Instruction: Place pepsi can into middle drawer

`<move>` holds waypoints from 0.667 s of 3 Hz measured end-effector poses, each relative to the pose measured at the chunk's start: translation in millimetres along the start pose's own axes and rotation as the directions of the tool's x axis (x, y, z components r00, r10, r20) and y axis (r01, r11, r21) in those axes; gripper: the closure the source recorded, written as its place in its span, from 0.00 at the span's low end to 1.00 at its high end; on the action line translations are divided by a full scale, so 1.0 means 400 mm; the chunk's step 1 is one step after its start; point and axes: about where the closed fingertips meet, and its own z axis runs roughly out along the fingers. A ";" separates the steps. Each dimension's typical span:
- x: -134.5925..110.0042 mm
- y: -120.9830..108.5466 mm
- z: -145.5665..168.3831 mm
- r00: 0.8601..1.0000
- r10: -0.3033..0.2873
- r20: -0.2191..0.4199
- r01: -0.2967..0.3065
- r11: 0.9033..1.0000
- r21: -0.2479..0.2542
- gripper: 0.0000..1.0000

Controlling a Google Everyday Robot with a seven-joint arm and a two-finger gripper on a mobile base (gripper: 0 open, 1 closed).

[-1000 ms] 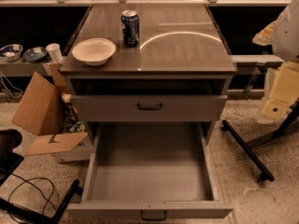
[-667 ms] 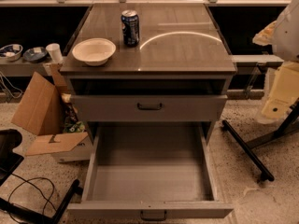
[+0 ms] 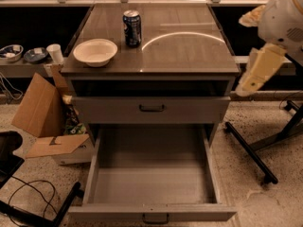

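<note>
The pepsi can [image 3: 132, 28] stands upright on the cabinet top, toward the back left, just right of a cream bowl [image 3: 95, 51]. The middle drawer [image 3: 152, 211] is pulled out wide below a closed grey drawer front [image 3: 151, 109], and its inside looks empty. My gripper [image 3: 258, 71] hangs at the end of the white arm off the cabinet's right side, level with the cabinet top's front corner. It is well to the right of the can and holds nothing that I can see.
The cabinet top [image 3: 189, 51] is glossy brown. An open cardboard box [image 3: 45, 117] and cables [image 3: 28, 197] lie on the floor at the left. A black stand leg [image 3: 251, 150] crosses the floor at the right. A shelf with small dishes [image 3: 23, 55] is at the far left.
My arm and gripper have moved left, closer to the cabinet's right edge. The can, bowl and drawers have not moved.
</note>
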 end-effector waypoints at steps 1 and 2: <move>-0.032 -0.139 0.046 0.984 0.007 0.179 -0.016 0.999 0.050 0.00; -0.095 -0.251 0.122 0.916 0.028 0.399 -0.061 0.996 0.072 0.00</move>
